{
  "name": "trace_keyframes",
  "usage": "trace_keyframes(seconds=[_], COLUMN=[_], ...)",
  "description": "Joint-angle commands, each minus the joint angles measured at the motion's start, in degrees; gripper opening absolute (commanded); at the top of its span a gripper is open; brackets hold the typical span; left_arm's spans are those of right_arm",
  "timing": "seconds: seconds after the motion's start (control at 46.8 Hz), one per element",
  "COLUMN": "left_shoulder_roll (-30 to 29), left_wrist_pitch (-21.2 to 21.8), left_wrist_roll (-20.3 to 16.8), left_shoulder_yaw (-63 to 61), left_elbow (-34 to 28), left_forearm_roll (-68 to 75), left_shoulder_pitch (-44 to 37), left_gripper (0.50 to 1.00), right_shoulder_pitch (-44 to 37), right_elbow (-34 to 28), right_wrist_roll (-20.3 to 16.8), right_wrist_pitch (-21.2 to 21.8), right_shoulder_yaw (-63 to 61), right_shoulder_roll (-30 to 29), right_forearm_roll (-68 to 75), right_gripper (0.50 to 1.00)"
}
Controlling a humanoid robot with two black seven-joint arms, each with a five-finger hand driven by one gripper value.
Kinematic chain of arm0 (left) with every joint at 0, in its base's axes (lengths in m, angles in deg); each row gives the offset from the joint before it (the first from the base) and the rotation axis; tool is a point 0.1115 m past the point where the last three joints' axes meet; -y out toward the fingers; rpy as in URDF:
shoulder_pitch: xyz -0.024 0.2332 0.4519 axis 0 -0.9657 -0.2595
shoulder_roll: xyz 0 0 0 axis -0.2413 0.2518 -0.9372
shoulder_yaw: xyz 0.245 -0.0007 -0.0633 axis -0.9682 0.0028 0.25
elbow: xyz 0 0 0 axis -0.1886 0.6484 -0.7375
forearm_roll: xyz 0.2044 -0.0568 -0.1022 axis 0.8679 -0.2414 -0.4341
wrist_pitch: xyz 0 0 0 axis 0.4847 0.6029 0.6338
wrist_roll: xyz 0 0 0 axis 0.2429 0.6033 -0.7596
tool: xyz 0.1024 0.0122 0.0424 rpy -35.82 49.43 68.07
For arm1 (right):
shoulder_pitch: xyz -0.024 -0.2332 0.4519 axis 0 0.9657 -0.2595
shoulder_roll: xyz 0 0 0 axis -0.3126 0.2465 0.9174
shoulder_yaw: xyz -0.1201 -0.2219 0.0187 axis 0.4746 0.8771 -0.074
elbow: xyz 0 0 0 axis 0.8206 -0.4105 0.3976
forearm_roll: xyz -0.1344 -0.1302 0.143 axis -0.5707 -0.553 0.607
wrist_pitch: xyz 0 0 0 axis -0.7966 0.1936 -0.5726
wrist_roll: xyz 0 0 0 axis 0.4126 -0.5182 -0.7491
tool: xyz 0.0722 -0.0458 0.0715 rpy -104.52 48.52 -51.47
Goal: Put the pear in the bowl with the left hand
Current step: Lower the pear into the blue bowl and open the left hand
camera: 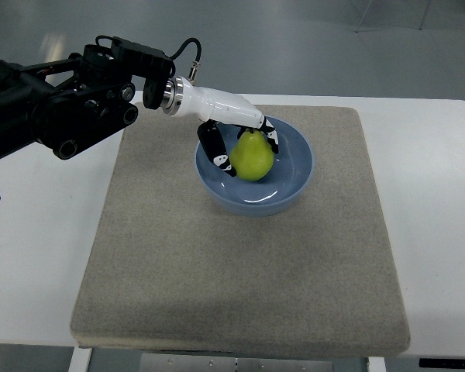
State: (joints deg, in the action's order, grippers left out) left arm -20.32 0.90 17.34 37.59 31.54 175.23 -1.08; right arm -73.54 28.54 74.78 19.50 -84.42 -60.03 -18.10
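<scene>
A green pear [253,156] is held over the inside of a light blue bowl [291,182] that sits on a beige mat. My left hand [244,151], white with black fingers, reaches in from the upper left and is shut on the pear. One black finger [216,152] curls along the pear's left side, another shows at its right by the bowl's far wall. I cannot tell whether the pear touches the bowl's floor. The right arm is not in view.
The beige mat [240,271] covers most of the white table [438,232]. The left arm's black body [54,108] hangs over the table's upper left corner. Grey floor lies beyond the far edge.
</scene>
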Motion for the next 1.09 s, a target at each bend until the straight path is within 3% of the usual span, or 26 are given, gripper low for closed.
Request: trace_keyframes(seconds=[0.0, 0.15, 0.299, 0.363, 0.427, 0.555, 0.641, 0.769, 0.897, 1.068], left_shoulder_roll=[0.2, 0.5, 0.8, 0.9, 0.9, 0.9, 0.9, 0.9, 0.9, 0.9], left_wrist_pitch=[0.1, 0.5, 1.1, 1.1, 1.1, 1.1, 1.1, 1.1, 1.1, 1.1], left_wrist_roll=[0.0, 0.0, 0.1, 0.1, 0.1, 0.1, 0.1, 0.1, 0.1, 0.1], left_shoulder_yaw=[-0.1, -0.1, -0.1, 0.0, 0.0, 0.0, 0.0, 0.0, 0.2, 0.5], left_elbow=[-0.1, -0.2, -0.4, -0.4, -0.4, -0.4, -0.4, -0.4, -0.4, -0.3], left_forearm_roll=[0.1, 0.0, -0.3, -0.4, -0.5, -0.7, -0.9, -0.9, -1.0, -1.0], left_shoulder_pitch=[-0.5, -1.0, -2.3, -2.5, -2.6, -2.7, -2.7, -2.7, -2.7, -2.6], left_gripper=[0.5, 0.52, 0.683, 0.698, 0.754, 0.784, 0.842, 0.851, 0.971, 0.992], right_shoulder_pitch=[0.0, 0.0, 0.0, 0.0, 0.0, 0.0, 0.0, 0.0, 0.0, 0.0], right_elbow=[0.0, 0.0, 0.0, 0.0, 0.0, 0.0, 0.0, 0.0, 0.0, 0.0], right_wrist_roll=[0.0, 0.0, 0.0, 0.0, 0.0, 0.0, 0.0, 0.0, 0.0, 0.0], right_wrist_pitch=[0.0, 0.0, 0.0, 0.0, 0.0, 0.0, 0.0, 0.0, 0.0, 0.0], right_shoulder_yaw=[0.0, 0.0, -0.1, 0.0, 0.0, 0.0, 0.0, 0.0, 0.0, 0.0], right_shoulder_roll=[0.0, 0.0, 0.0, 0.0, 0.0, 0.0, 0.0, 0.0, 0.0, 0.0], right_forearm_roll=[0.0, 0.1, 0.0, 0.0, 0.0, 0.0, 0.1, 0.1, 0.1, 0.0], right_gripper=[0.926, 0.926, 0.924, 0.924, 0.924, 0.926, 0.926, 0.926, 0.924, 0.924])
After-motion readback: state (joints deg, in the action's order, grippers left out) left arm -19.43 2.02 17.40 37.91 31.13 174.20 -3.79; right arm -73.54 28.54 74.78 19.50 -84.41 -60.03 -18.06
